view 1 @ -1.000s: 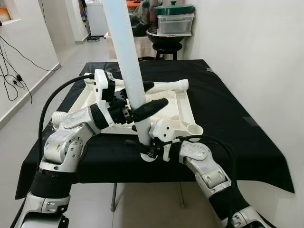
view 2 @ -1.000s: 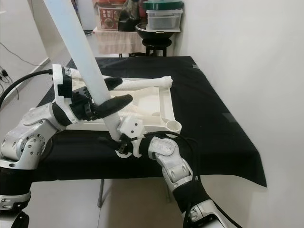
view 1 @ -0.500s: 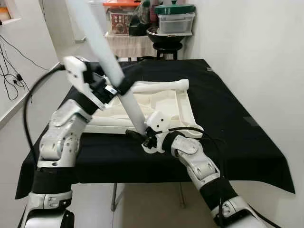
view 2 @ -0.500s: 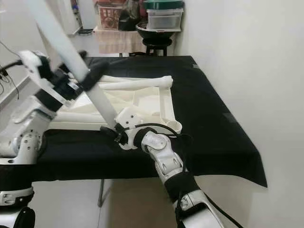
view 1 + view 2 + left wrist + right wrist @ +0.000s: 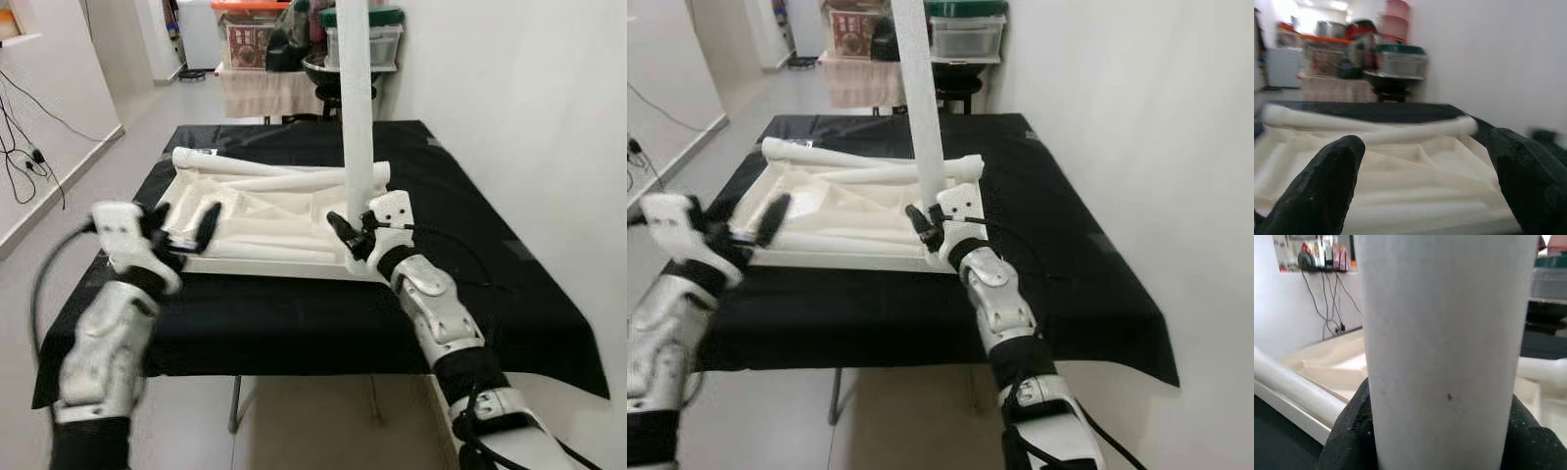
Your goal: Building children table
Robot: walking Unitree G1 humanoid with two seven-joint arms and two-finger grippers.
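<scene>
Nearest: left gripper [image 5: 181, 227], raised at the near left edge of the black table [image 5: 294, 323], its two black fingers [image 5: 1322, 188] spread wide with nothing between them, pointing across the work surface toward the far wall.

Right gripper [image 5: 351, 235], at the near right corner of the white tabletop [image 5: 250, 211]; its fingers are clamped on the lower end of a white leg [image 5: 358, 117], one pad either side (the wrist view shows the black pads hugging the tube). The leg stands upright, running up out of the head view, its foot at the tabletop's near right corner; whether it is seated in a socket cannot be told.

Middle: the white tabletop lies upside down on the black cloth, ribbed underside up, a raised rim around it. Two more white legs [image 5: 284, 181] lie across its far part, one along the far rim, one slanting just in front of it.

Right of the table: a plain white wall [image 5: 509, 117].

Far: a stool [image 5: 333, 93] beyond the table's far edge with a dark bowl on it, clear storage boxes [image 5: 382, 44] with a green lid above, and a cloth-covered shelf [image 5: 260, 88] with boxes. Cables [image 5: 20, 137] hang on the left wall.
</scene>
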